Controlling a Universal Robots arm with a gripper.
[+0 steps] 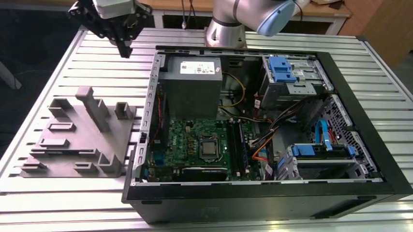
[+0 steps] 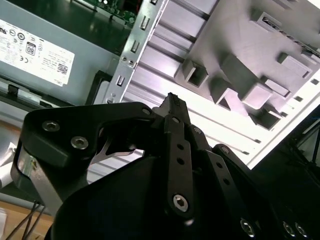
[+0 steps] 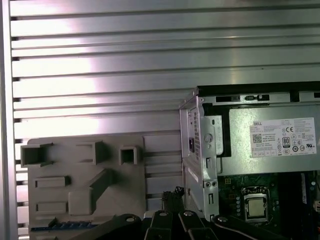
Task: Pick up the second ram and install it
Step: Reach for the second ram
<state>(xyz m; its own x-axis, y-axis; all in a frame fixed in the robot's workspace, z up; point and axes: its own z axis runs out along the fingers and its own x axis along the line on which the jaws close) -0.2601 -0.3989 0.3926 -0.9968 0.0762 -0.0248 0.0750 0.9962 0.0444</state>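
The slatted aluminium bench (image 1: 51, 72) carries an open computer case (image 1: 271, 203) toward the exterior view's right and a grey fixture block (image 1: 77, 145) near its left edge. The gripper (image 1: 125, 52), fingertips pinched together and empty, hangs over the bench just off the case's power supply (image 1: 193, 92) corner. In the first wrist view, the second ram (image 3: 65, 226) lies along one edge of the fixture block, apart from the fingertips.

Gripper (image 1: 125, 50) pointing down, jaws together.

A white rectangular sticker (image 3: 282, 137) with rows of fine black print, a bar code and small round marks is seen on the grey metal power supply box (image 3: 260, 162) inside the open black computer case (image 1: 258, 205). No line of its print can be made out with certainty.
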